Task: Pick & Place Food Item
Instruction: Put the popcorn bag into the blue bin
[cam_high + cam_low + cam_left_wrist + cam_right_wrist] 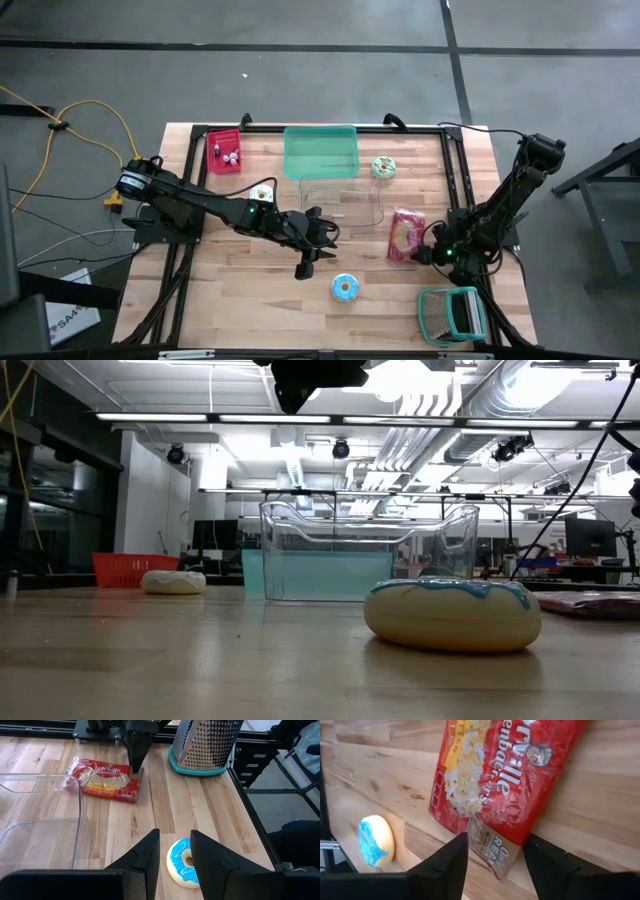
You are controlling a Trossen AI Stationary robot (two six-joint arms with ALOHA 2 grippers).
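Right pincer straddles the popcorn bag corner, fingers part-open, grip uncertain.

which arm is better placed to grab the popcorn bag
Right. The right gripper already straddles the popcorn bag's end; the left gripper hangs high behind the blue donut.

Clear plastic bin was mid-table: red popcorn bag to its right, blue-iced donut in front, teal bin behind.
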